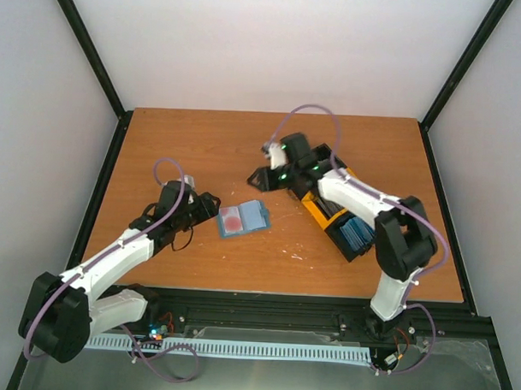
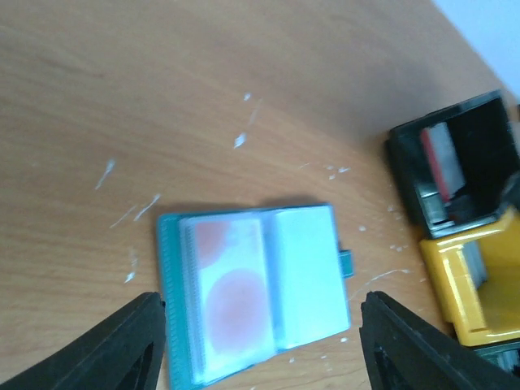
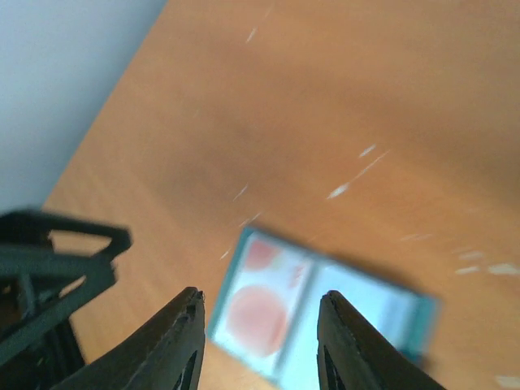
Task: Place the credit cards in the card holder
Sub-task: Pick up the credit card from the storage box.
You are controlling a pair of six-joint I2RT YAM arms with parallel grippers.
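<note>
The card holder (image 1: 242, 218) lies open on the table's middle, teal-blue, a red card showing through its left clear pocket (image 2: 231, 301). It also shows in the right wrist view (image 3: 309, 313). My left gripper (image 1: 210, 206) is open and empty just left of the holder; in the left wrist view (image 2: 260, 341) its jaws stand either side of it. My right gripper (image 1: 263, 174) is open and empty, raised above the table behind and right of the holder. More cards stand in the black-and-yellow tray (image 1: 341, 223), a red-edged one in its black end (image 2: 439, 158).
The tray lies at the right under my right arm, its blue-filled end (image 1: 357, 235) nearest the front. White scuff marks (image 2: 130, 211) dot the wood. Black frame posts stand at the back corners.
</note>
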